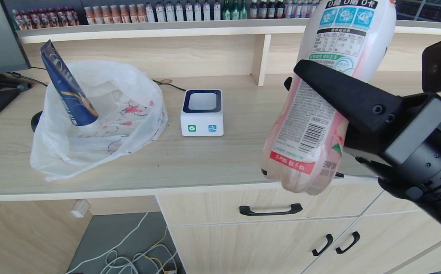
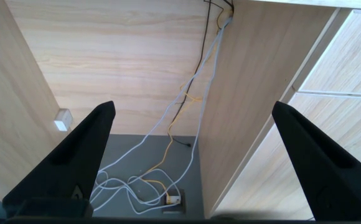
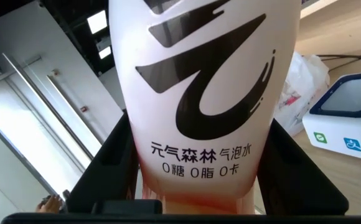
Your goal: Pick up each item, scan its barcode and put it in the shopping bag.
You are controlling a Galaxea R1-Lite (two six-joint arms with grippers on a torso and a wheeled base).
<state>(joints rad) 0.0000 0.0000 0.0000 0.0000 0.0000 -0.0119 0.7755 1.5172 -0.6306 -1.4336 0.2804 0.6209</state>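
A pink soda bottle point(image 1: 330, 34) hangs tilted in the air over the counter's right front edge, its barcode point(image 1: 313, 137) facing the head view. My right gripper point(image 1: 321, 110) is shut on its body; in the right wrist view the bottle point(image 3: 199, 93) sits between both black fingers point(image 3: 106, 168). The white barcode scanner point(image 1: 202, 113) stands mid-counter, left of the bottle. Further left lies the open white shopping bag point(image 1: 129, 114) with a blue tube point(image 1: 66, 87) leaning inside. My left gripper point(image 2: 193, 168) is open below the counter, holding nothing.
A monitor point(image 1: 0, 34) and its cables sit at the counter's far left. A back shelf point(image 1: 205, 26) carries several drink bottles. Drawer handles point(image 1: 270, 209) lie under the counter front. Loose cables point(image 2: 149, 180) lie on the floor beneath.
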